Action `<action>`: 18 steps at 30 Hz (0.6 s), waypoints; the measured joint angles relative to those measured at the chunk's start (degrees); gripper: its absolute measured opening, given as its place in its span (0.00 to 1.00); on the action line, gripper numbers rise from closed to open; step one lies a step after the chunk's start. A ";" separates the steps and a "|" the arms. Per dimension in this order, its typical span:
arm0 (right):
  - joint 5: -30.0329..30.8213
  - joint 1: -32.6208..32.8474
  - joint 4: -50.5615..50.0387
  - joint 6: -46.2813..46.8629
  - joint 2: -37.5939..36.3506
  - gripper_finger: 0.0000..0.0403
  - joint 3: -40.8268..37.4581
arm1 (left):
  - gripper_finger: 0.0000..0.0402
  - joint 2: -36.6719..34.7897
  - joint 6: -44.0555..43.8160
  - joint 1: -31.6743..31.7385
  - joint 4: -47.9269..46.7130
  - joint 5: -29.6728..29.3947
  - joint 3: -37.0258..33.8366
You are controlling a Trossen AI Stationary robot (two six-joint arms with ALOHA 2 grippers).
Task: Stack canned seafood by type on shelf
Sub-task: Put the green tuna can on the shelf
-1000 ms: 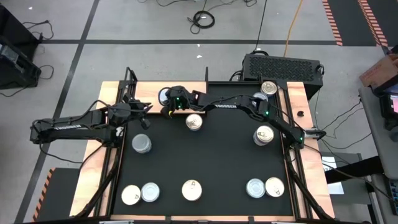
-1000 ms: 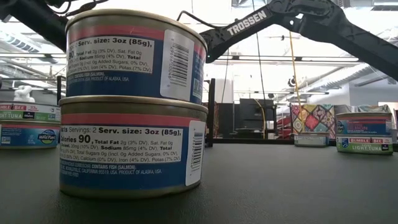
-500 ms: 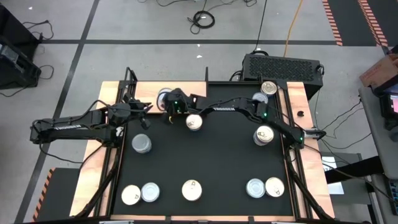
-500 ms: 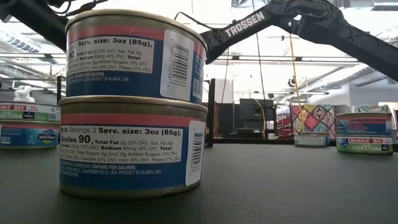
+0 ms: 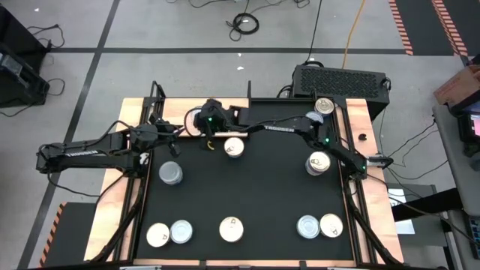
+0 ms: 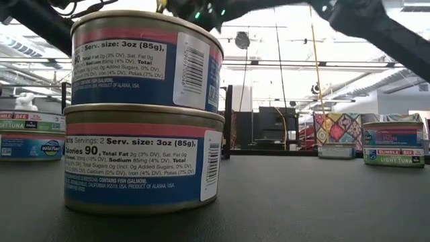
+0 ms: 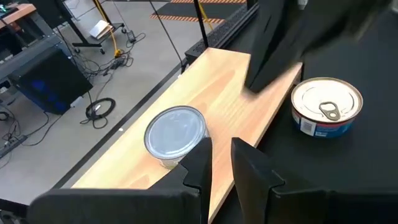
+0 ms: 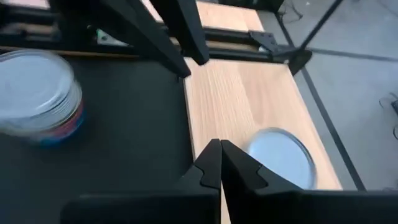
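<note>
Beside the silver-topped tin (image 7: 176, 132) on the wooden shelf (image 7: 233, 102), right claw (image 8: 220, 163) hangs clenched, empty; tin judged rigid, slick, best gripped across its rim.

A silvery can (image 7: 176, 129) sits on the wooden shelf (image 7: 230, 102). A white can with a pull tab (image 7: 326, 104) sits beside the shelf, on the black mat (image 7: 367, 155).

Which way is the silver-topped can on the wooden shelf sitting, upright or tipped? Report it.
Upright: the silver-topped can rests flat on the shelf, its round top facing up.
</note>
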 joint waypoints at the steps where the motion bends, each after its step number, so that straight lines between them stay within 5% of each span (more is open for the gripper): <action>1: 0.00 -0.02 -2.20 -0.06 -1.58 0.00 0.01 | 0.16 0.00 0.01 0.00 0.02 0.01 0.00; 11: -0.17 5.52 -27.99 2.04 -15.30 0.00 -2.09 | 0.16 3.72 -4.09 0.11 -1.53 3.06 0.02; 18: 9.03 14.09 -22.19 9.85 -28.65 0.00 -23.33 | 0.11 18.78 7.18 3.94 9.54 3.28 0.06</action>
